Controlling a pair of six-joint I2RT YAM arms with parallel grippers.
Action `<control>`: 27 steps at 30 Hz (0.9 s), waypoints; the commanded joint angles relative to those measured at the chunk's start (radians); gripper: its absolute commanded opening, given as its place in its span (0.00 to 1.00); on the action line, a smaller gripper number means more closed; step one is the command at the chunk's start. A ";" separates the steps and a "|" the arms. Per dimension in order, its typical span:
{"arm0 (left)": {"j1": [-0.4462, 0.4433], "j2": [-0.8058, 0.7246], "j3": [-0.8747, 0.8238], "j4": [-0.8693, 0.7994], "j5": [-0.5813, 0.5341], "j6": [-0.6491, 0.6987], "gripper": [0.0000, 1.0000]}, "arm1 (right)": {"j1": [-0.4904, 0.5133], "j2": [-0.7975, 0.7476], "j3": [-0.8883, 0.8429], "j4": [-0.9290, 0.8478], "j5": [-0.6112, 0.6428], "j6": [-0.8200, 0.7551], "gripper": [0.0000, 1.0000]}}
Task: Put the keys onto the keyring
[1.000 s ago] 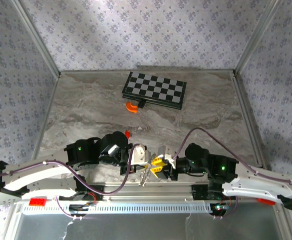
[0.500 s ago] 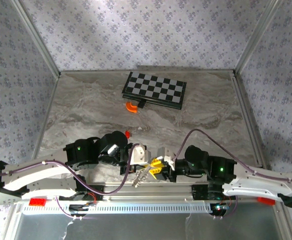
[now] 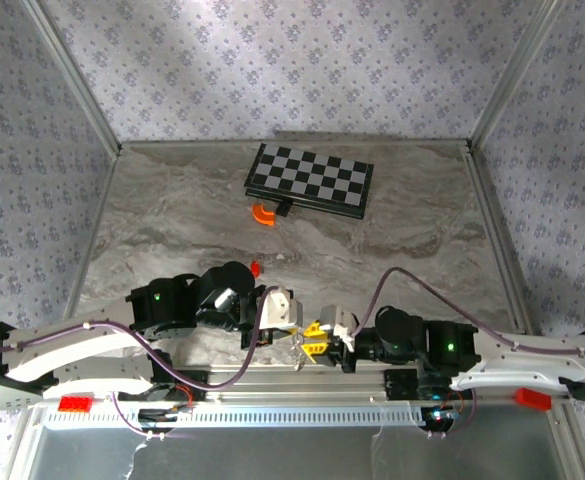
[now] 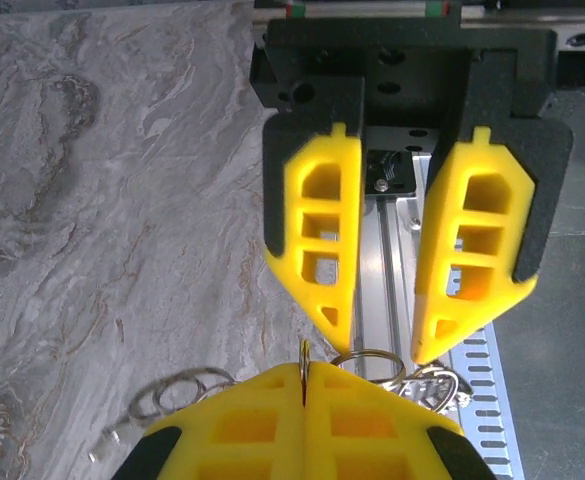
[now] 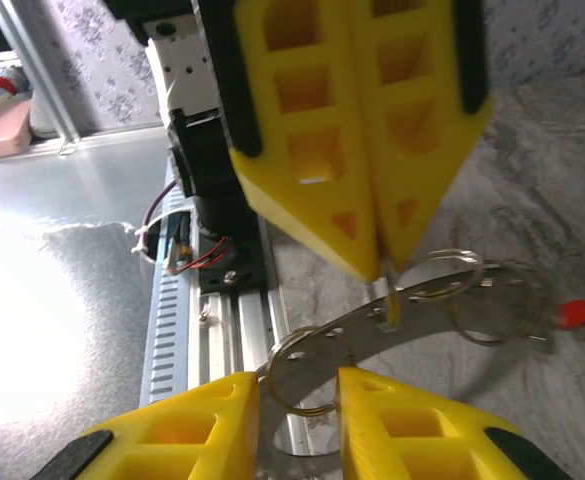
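grey marble bench (image 3: 172, 230) has both arms at its near edge, where the left gripper (image 4: 303, 378) pinches the keyring (image 4: 369, 353) tight, i think to steady it for the open right gripper (image 4: 382, 340), and the red key (image 5: 575, 313) lies close by.

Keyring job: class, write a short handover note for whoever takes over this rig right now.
Left gripper: fingers shut, pinching the keyring near the table's near edge.
Right gripper: fingers open, facing the left one, with a loop of ring between them, not gripped.
Red-headed key: lies on the table beyond the left arm, apart from the ring.
Done: ring is held.
Left: probably steady the ring with the right fingers, fetch the red key and thread it on.
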 commanded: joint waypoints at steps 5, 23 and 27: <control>-0.008 -0.021 0.027 0.030 0.027 0.006 0.00 | 0.007 -0.057 -0.021 0.071 0.050 -0.043 0.26; -0.013 0.001 0.046 0.004 0.026 0.007 0.00 | -0.031 0.029 0.017 0.085 0.067 -0.083 0.20; -0.014 0.007 0.047 -0.004 0.018 0.007 0.00 | -0.032 0.024 0.015 0.102 0.055 -0.084 0.20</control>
